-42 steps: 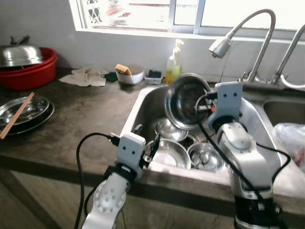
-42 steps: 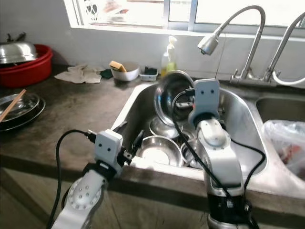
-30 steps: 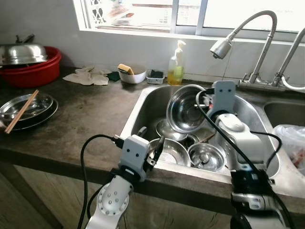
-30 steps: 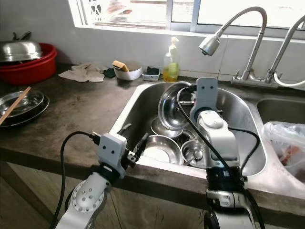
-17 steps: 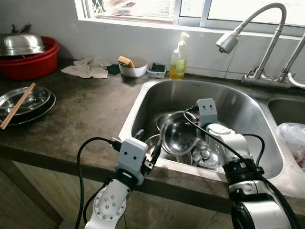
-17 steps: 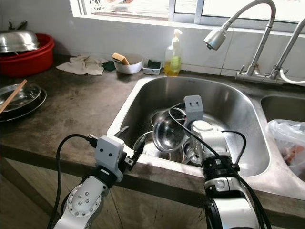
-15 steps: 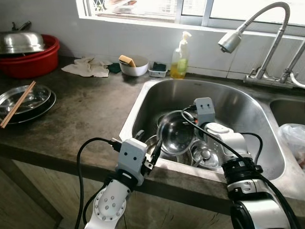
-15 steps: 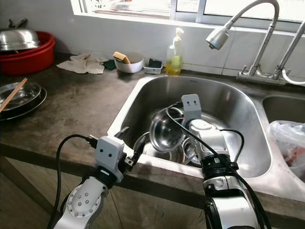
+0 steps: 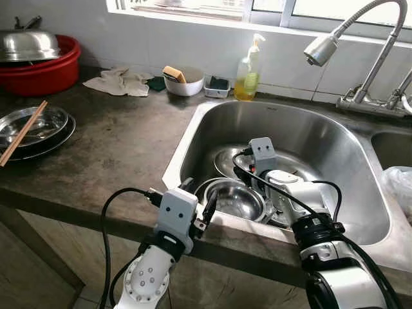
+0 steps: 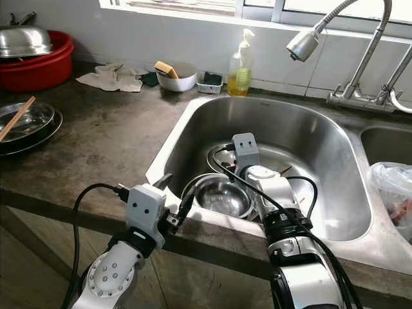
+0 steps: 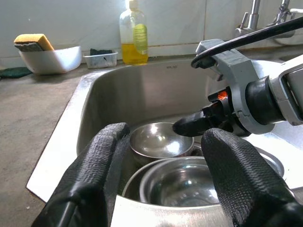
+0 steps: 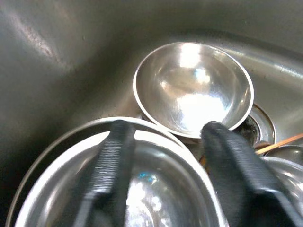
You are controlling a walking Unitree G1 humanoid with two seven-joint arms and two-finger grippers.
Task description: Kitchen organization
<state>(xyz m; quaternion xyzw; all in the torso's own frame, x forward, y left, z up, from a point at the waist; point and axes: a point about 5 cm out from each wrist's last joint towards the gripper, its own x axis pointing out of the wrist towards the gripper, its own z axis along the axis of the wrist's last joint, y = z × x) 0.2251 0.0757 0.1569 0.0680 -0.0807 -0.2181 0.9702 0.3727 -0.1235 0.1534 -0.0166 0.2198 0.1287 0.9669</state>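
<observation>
- Right gripper (image 12: 165,156) — fingers spread, over the nested steel bowl (image 9: 239,199); we judge stacking in the sink (image 9: 335,151) underway.
- Left gripper (image 11: 165,184) — open, idle.
- Next: lift clear.

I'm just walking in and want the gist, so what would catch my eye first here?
The stainless steel sink piled with shiny steel bowls, with the right gripper reaching down among them, fingers apart. At the counter's front edge the left gripper hovers open. Far left sits a red plastic basin.
</observation>
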